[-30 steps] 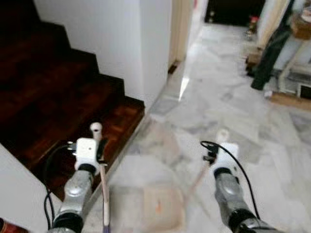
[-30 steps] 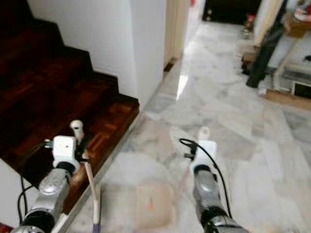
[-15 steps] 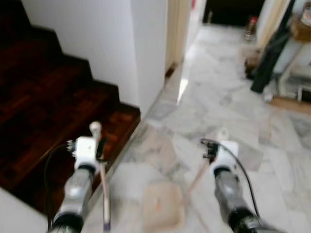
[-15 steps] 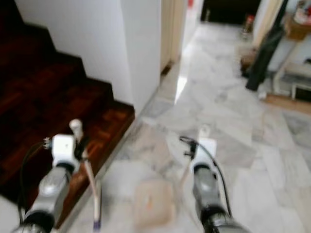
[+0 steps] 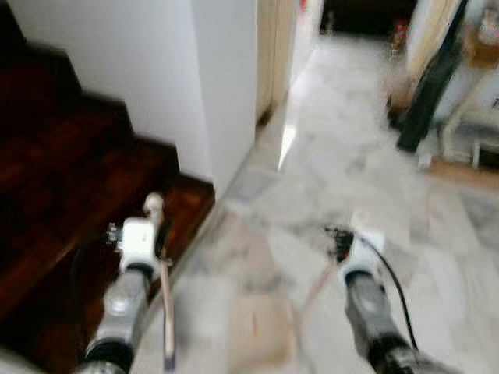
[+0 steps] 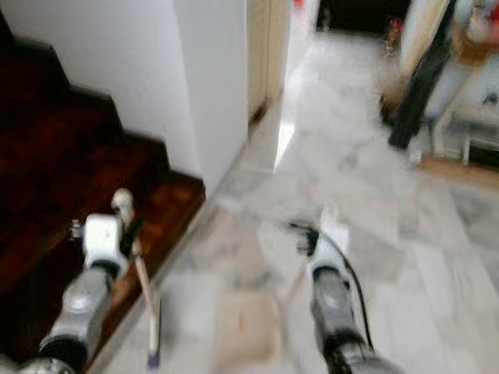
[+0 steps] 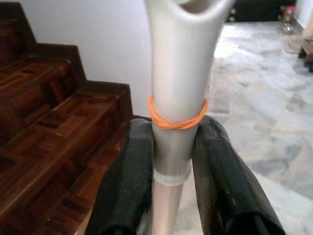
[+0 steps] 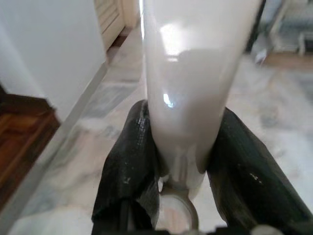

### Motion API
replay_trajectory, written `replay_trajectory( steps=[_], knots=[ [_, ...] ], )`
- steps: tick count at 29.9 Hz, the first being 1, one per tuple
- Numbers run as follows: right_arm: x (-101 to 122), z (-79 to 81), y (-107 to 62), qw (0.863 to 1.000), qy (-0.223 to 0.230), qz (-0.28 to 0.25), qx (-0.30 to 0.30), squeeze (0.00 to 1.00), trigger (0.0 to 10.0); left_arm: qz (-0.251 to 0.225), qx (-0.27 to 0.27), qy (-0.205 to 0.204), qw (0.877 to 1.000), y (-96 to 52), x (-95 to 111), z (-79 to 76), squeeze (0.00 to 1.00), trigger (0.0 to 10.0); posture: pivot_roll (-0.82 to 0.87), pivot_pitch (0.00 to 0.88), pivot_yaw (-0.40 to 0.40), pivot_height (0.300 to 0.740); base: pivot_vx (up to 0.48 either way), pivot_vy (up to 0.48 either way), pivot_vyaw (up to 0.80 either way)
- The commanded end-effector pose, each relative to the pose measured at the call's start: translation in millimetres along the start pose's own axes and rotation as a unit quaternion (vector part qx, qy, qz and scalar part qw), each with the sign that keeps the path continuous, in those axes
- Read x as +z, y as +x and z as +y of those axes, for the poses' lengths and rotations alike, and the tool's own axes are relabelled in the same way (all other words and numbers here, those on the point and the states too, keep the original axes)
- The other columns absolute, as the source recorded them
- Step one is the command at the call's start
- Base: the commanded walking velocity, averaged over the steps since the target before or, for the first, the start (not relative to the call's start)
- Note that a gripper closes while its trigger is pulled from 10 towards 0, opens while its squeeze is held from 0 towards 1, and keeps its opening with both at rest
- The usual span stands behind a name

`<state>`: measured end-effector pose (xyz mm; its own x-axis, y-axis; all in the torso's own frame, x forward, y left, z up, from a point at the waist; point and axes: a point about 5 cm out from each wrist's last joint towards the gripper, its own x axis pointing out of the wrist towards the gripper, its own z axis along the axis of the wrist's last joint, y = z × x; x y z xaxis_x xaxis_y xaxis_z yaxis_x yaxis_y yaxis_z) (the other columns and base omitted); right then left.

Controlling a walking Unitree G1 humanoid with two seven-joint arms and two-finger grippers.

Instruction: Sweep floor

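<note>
Left end effector point(image 7: 171, 161) is clamped on one broom handle point(image 7: 177, 88) — a pale grip ringed by one orange rubber band point(image 7: 177, 117), its shaft slanting down beside the dark wooden stairs point(image 5: 70, 195). Right end effector point(image 8: 183, 161) grips a second pale handle point(image 8: 193, 73) — the dustpan point(image 5: 261, 339) hangs blurred just over the marble floor point(image 5: 351, 171) between the two arms.

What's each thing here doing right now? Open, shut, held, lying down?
Left end effector: shut on broom handle.
Broom handle: held upright, orange rubber band around it.
Right end effector: shut on dustpan handle.
Dustpan handle: held.
Dustpan: low over marble floor, blurred.
</note>
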<state>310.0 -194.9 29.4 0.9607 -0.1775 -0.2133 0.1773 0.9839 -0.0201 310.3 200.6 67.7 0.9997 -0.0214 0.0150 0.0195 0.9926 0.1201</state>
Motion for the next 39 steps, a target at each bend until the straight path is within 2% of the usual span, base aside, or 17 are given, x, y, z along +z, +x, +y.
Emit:
replay_trajectory(
  steps=[1, 12, 18, 39],
  knots=[
    [12.9, 11.8, 4.8, 1.0, 0.009, -0.026, 0.013, 0.0, 10.0, -0.018, 0.005, 0.007, 1.0, 2.4, 7.3, 6.1, 0.0, 10.0, 0.11, 0.0, -0.018, 0.74, 0.326, 0.0, 0.0],
    [14.0, 10.7, 5.4, 0.999, 0.009, -0.028, 0.013, 0.0, 10.0, -0.017, 0.002, 0.007, 1.0, 3.3, 7.1, 4.9, 0.0, 10.0, 0.11, 0.0, -0.018, 0.74, 0.323, 0.0, 0.0],
    [12.1, 11.0, 5.0, 1.0, 0.009, -0.021, 0.015, 0.0, 10.0, -0.022, 0.002, 0.005, 1.0, 3.4, 7.7, 5.1, 0.0, 10.0, 0.11, 0.0, -0.017, 0.74, 0.0, 0.0, 0.0],
    [12.6, 8.5, 5.7, 1.0, 0.009, -0.02, 0.01, 0.0, 10.0, -0.022, -0.001, 0.003, 1.0, 4.0, 7.5, 2.8, 0.0, 10.0, 0.11, 0.0, -0.02, 0.74, 0.0, 0.0, -0.77]
  ],
)
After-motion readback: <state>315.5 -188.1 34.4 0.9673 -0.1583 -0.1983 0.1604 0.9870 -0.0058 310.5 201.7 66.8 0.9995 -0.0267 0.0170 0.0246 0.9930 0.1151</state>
